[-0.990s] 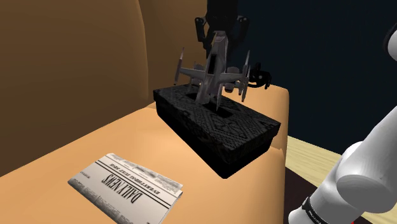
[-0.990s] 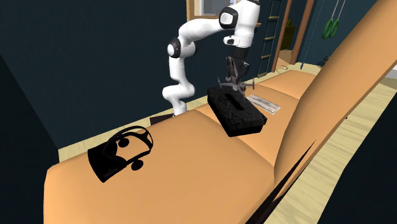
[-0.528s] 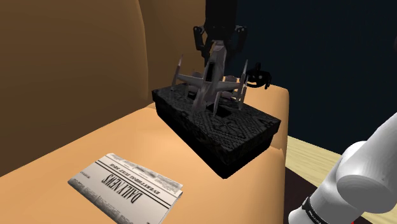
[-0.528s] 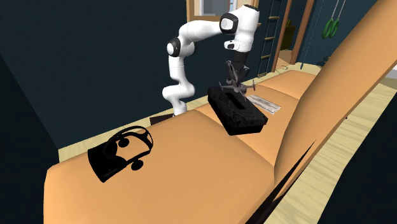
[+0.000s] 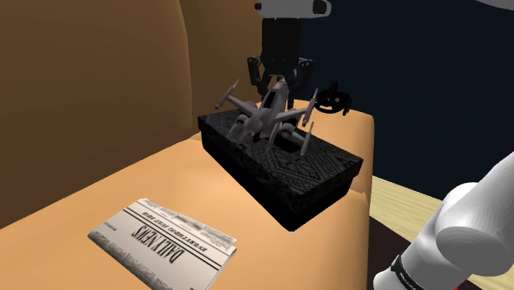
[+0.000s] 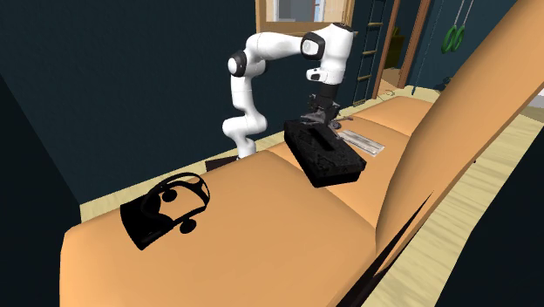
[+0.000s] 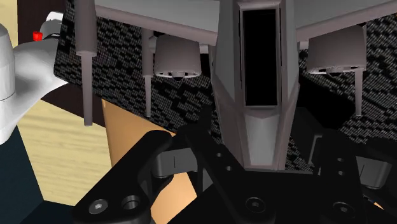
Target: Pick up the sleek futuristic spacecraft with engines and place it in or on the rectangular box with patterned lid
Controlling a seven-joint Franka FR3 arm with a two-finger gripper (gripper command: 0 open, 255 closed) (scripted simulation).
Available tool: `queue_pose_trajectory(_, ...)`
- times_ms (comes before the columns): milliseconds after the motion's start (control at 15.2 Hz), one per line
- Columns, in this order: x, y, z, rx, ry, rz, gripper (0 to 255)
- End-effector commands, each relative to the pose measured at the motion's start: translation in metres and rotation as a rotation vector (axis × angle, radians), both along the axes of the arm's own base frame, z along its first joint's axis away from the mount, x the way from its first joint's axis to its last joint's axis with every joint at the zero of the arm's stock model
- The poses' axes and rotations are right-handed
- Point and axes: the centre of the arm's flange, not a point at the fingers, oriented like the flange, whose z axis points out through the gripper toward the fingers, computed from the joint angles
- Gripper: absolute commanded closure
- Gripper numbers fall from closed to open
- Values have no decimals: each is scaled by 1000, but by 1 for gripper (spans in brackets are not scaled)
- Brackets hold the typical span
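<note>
**Spacecraft Meets Patterned Box on Orange Sofa**

A white Franka arm (image 6: 261,51) reaches over an orange sofa seat (image 5: 189,185) w/ its black gripper (image 5: 280,82) clamped on the nose end of a grey spacecraft (image 5: 265,122). The model hangs tilted directly below the gripper, wings and engine pods spread to either side. Its tail and lower wing tips are down at the lid of a black rectangular box (image 5: 309,169), apparently touching.

The box lies right beneath the gripper, lid closed, relief pattern across the top. From the wrist cam, the craft's fuselage (image 7: 257,76) runs straight out from btwn the fingers of the gripper (image 7: 257,159). The patterned lid (image 7: 184,111) is behind it and a strip of orange cushion (image 7: 127,133) is off to one side.

In the second exterior view the gripper (image 6: 324,106) sits just above the box (image 6: 324,157). A folded newspaper (image 6: 359,140) lies on the seat a bit beyond the box on one side. A black headset (image 6: 166,209) rests well apart from the gripper on the opposite side.

In the shoulder view, the same newspaper (image 5: 162,236) lies flat, masthead showing, clear of the box. The headset (image 5: 336,100) shows past the gripper at the cushion's far end.
</note>
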Motion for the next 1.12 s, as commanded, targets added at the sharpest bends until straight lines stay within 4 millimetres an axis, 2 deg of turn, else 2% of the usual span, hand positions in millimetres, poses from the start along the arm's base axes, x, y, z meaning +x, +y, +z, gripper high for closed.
queue_pose_trajectory(0,-1,4,-8,1,5,4,255)
queue_pose_trajectory(396,-1,4,-8,1,5,4,255)
queue_pose_trajectory(462,-1,4,-8,1,5,4,0)
queue_pose_trajectory(792,-1,4,-8,1,5,4,0)
queue_pose_trajectory(1056,4,7,41,1,5,4,0)
